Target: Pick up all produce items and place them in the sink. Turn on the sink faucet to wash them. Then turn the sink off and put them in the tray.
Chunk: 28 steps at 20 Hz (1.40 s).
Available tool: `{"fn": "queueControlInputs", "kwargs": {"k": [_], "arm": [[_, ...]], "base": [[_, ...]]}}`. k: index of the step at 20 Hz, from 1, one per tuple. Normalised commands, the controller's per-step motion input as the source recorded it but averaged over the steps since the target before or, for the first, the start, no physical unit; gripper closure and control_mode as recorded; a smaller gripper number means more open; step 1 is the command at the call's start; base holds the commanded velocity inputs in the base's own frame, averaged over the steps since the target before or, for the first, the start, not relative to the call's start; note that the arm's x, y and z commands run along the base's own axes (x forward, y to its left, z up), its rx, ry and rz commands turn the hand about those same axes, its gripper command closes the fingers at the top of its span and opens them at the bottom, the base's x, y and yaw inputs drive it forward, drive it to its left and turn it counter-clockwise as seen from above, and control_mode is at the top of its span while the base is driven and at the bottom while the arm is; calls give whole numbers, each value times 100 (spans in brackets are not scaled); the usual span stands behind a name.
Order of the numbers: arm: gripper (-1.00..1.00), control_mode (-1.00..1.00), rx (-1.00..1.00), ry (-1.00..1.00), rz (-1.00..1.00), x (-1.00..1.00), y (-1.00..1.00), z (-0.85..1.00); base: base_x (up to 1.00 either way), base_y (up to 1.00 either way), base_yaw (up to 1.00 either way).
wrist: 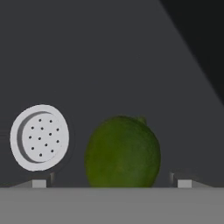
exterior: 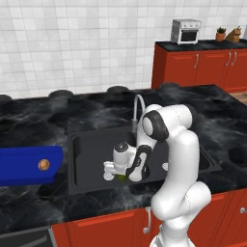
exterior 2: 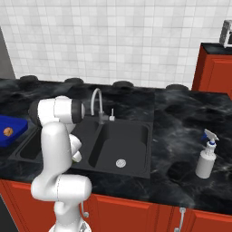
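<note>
A dark green ball (wrist: 122, 151) of produce lies on the floor of the black sink's (exterior: 79, 144) left basin, right beside the round silver drain (wrist: 39, 137). My gripper (wrist: 111, 183) is lowered into that basin, open, with a fingertip on each side of the ball and not touching it. From the left base view the gripper (exterior: 115, 173) hangs just over the green ball (exterior: 121, 177). The tan-brown lumpy piece (exterior: 44, 164) rests in the blue tray (exterior: 19, 166) on the counter left of the sink. The silver gooseneck faucet (exterior: 138, 107) stands behind the basins.
My arm blocks the left basin in the right base view; the right basin's drain (exterior 2: 120, 163) shows. A spray bottle (exterior 2: 206, 157) stands on the counter right of the sink (exterior 2: 131, 136). A toaster oven (exterior: 185, 30) sits on the far red cabinets.
</note>
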Motion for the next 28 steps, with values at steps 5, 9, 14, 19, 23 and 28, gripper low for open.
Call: {"fn": "queueControlInputs", "kwargs": {"k": [5, 9, 14, 19, 23, 28], "arm": [[-100, -100, 4, -1, 0, 5, -3, -32], [-100, -100, 1, 0, 0, 14, -17, -40], [-100, -100, 0, 0, 2, 11, -23, -45], [-100, -100, 0, -1, 4, 15, -22, -46], [-100, -100, 1, -2, 6, 20, -16, -49], [-100, -100, 4, -2, 7, 23, -5, -54]], "base": [[0, 0, 0], [0, 0, 0], [0, 0, 0], [0, 0, 0], [0, 0, 0], [0, 0, 0]]}}
